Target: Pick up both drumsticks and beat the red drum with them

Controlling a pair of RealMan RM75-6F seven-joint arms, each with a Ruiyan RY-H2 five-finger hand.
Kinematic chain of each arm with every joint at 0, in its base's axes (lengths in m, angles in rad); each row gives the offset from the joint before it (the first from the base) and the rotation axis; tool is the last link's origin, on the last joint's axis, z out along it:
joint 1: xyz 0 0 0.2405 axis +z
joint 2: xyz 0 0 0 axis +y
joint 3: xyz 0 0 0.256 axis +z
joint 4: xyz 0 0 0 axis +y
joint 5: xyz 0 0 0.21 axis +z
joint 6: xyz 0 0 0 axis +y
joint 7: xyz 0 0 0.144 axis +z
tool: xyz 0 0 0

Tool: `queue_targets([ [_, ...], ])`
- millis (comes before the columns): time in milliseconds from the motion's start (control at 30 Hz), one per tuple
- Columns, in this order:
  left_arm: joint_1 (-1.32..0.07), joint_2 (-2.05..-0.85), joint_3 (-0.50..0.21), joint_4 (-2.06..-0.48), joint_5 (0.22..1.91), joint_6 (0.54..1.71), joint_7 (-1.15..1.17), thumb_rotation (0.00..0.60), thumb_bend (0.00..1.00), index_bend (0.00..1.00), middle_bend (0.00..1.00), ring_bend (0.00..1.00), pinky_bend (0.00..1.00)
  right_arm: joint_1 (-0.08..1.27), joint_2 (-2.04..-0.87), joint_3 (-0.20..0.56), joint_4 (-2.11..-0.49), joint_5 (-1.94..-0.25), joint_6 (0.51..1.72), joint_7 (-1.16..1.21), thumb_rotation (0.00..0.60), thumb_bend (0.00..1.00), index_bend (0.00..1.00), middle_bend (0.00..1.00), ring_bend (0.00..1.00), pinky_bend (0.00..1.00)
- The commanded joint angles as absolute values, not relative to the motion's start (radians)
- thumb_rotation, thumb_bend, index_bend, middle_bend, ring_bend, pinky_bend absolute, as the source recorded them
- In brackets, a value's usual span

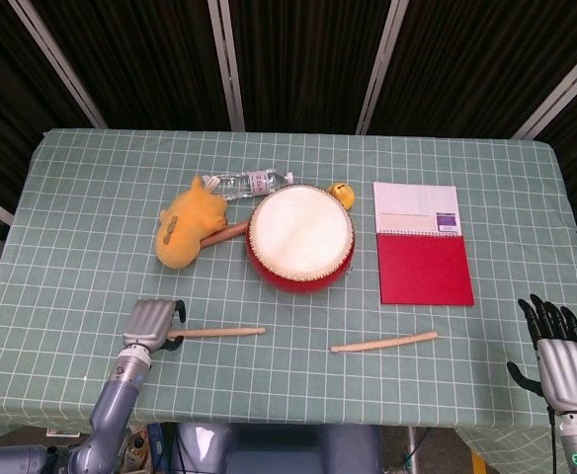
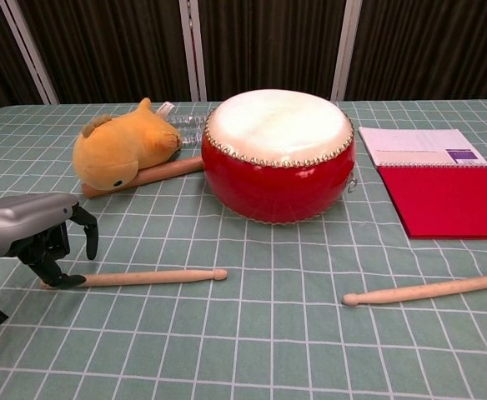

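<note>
Left hand (image 2: 35, 229) low over the butt end of the left drumstick (image 2: 148, 277), fingers (image 2: 87, 237) curled down around that end, tips at the tabletop (image 1: 91, 227); cannot tell if the stick is actually gripped, it lies flat on the cloth. In the head view the same hand (image 1: 153, 323) sits at the stick's left end, stick (image 1: 219, 333) running right from it.

Right hand (image 1: 560, 357) at the near right edge, over the table corner, fingers straight and spread, holding nothing. Only the head view shows it.

Right drumstick (image 2: 431, 289) flat on the tabletop, near right, tip pointing left, well apart from the right hand; head view (image 1: 383, 343).

Further back, centre: red drum (image 2: 278, 157) upright, white skin on top, untouched; head view (image 1: 300, 238).

Left of the drum a yellow plush toy (image 2: 123, 144) lying over a thick wooden stick (image 2: 164, 172) that reaches to the drum's side. Behind them a clear plastic bottle (image 1: 251, 182) on its side. Small yellow thing (image 1: 342, 193) just behind the drum's right. Right of the drum a red-and-white notebook (image 1: 422, 243) lying flat.
</note>
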State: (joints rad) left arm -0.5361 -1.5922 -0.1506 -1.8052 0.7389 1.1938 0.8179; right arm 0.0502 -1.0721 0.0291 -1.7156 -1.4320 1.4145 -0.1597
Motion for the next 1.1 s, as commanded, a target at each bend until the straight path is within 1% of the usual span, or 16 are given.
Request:
queue_targets([
  [33,-0.547,-1.61,-0.144,-1.794,0.728,1.2,0.824,0.6,0.25,0.48,1.0,1.0,1.0,0.05,-1.072,0.029,-1.715,-1.432,1.415,-0.159,0.6,0.29,0.0,0.0,0.0,0.0],
  [500,-0.567,-1.659,-0.123,-1.728,0.683,1.204,0.819,0.6,0.28,0.49,1.0,1.0,1.0,0.05,-1.072,0.029,-1.715,-1.43,1.415,-0.162,0.6,0.29,0.0,0.0,0.0,0.0],
  [567,-0.57,-1.663,-0.119,-1.721,0.678,1.203,0.819,0.6,0.3,0.5,1.0,1.0,1.0,0.05,-1.073,0.03,-1.716,-1.429,1.415,-0.164,0.6,0.29,0.0,0.0,0.0,0.0],
  [600,-0.571,-1.664,-0.117,-1.719,0.676,1.203,0.82,0.6,0.33,0.52,1.0,1.0,1.0,0.05,-1.073,0.03,-1.716,-1.429,1.414,-0.165,0.6,0.29,0.0,0.0,0.0,0.0],
  [667,-0.573,-1.665,-0.113,-1.714,0.673,1.203,0.82,0.6,0.41,0.57,1.0,1.0,1.0,0.051,-1.073,0.03,-1.717,-1.428,1.414,-0.166,0.6,0.29,0.0,0.0,0.0,0.0],
  [733,-0.573,-1.666,-0.112,-1.711,0.676,1.204,0.812,0.6,0.49,0.66,1.0,1.0,1.0,0.05,-1.073,0.03,-1.717,-1.427,1.414,-0.167,0.6,0.29,0.0,0.0,0.0,0.0],
  [800,-0.572,-1.665,-0.111,-1.712,0.684,1.209,0.8,0.6,0.53,0.71,1.0,1.0,1.0,0.05,-1.073,0.03,-1.717,-1.426,1.414,-0.167,0.6,0.29,0.0,0.0,0.0,0.0],
  [867,-0.57,-1.659,-0.113,-1.721,0.694,1.212,0.784,0.6,0.55,0.73,1.0,1.0,1.0,0.05,-1.073,0.03,-1.718,-1.425,1.413,-0.167,0.6,0.29,0.0,0.0,0.0,0.0],
  [967,-0.564,-1.636,-0.122,-1.753,0.73,1.225,0.749,0.6,0.56,0.74,1.0,1.0,1.0,0.05,-1.072,0.029,-1.719,-1.424,1.412,-0.167,0.6,0.29,0.0,0.0,0.0,0.0],
  [1100,-0.547,-1.573,-0.124,-1.814,0.828,1.257,0.691,0.6,0.56,0.74,1.0,1.0,1.0,0.05,-1.071,0.028,-1.717,-1.423,1.41,-0.167,0.6,0.29,0.0,0.0,0.0,0.0],
])
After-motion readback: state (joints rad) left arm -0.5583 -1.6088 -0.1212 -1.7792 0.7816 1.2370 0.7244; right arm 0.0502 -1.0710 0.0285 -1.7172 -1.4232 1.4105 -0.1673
